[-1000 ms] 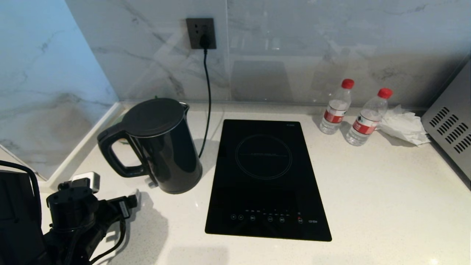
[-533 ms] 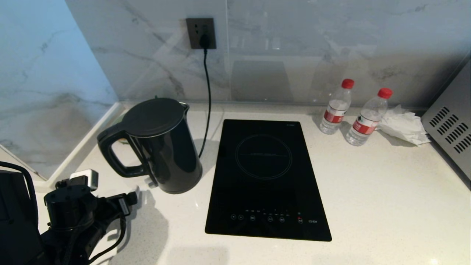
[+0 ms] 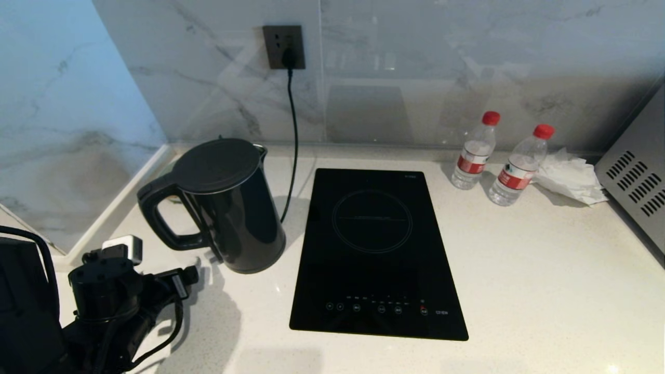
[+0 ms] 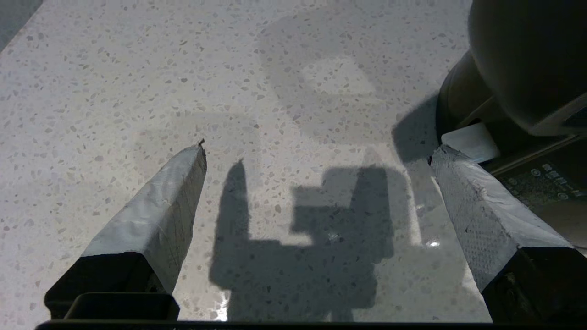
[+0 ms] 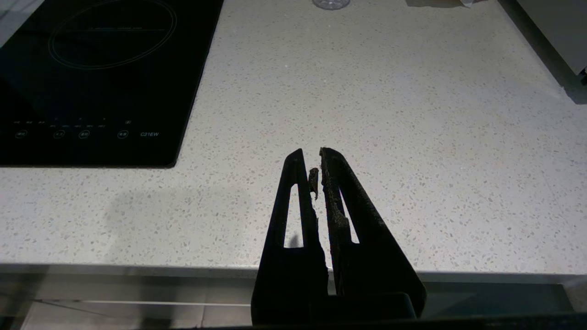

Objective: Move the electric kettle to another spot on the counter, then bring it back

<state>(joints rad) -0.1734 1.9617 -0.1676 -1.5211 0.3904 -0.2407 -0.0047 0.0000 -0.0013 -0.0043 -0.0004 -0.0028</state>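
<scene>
Ample bare counter (image 3: 519,270) beside electric kettle (image 3: 228,208).

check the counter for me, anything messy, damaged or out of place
Mostly tidy. A crumpled white tissue lies loose by the two water bottles at the back right. The right claw has ragged, chipped inner finger edges. The electric kettle stands upright, and nothing is spilled on the counter.

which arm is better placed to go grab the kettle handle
Left. The left tool is open just below the electric kettle, whose loop handle faces that side. The right tool is shut at the counter's front edge, beyond the cooktop.
</scene>
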